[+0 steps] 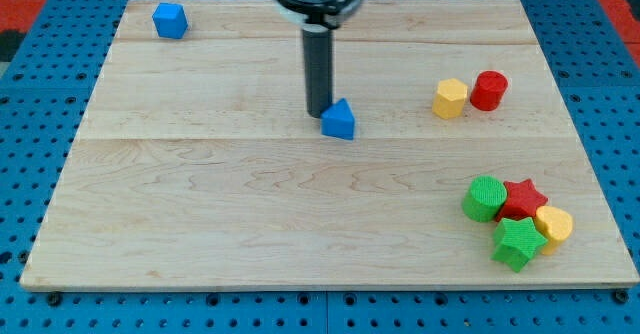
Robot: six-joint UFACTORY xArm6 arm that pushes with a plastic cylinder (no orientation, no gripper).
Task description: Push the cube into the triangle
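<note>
A blue cube (170, 20) sits near the top left corner of the wooden board (200, 214). A blue triangle (339, 119) lies near the board's middle, slightly above centre. My tip (318, 112) is at the end of the dark rod, just to the left of the blue triangle and touching or nearly touching its upper left side. The cube is far from the tip, up and to the view's left.
A yellow hexagonal block (450, 98) and a red cylinder (489, 90) stand together at the right. At the bottom right is a cluster: a green cylinder (485, 197), a red star (522, 199), a yellow block (553, 224), a green star (517, 242).
</note>
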